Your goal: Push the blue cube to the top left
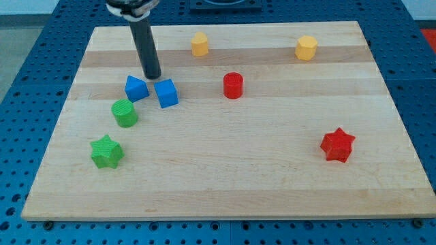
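The blue cube (pixel 166 93) sits on the wooden board (pixel 272 170) in the upper left part of the view. A second blue block (pixel 136 88), wedge-like in shape, lies just to its left. My tip (pixel 152 76) is the end of a dark rod that comes down from the view's top. It rests just above the gap between the two blue blocks, very close to both; I cannot tell whether it touches either.
A green cylinder (pixel 125 113) lies below the left blue block and a green star (pixel 106 152) lower left. A red cylinder (pixel 233 86) is right of the cube. Two yellow blocks (pixel 199 44) (pixel 306 48) lie near the top edge. A red star (pixel 337 145) is at the right.
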`<action>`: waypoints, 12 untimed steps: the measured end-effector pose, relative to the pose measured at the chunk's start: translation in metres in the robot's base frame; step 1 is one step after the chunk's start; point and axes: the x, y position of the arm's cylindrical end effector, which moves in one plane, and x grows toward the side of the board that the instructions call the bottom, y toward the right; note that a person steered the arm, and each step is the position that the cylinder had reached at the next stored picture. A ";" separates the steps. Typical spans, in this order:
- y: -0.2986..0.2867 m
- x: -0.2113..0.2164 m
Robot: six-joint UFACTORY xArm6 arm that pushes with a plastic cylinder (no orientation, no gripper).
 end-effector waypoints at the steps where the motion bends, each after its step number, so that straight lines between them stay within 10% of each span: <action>1: -0.017 0.033; 7: 0.071 0.096; 12: -0.017 -0.073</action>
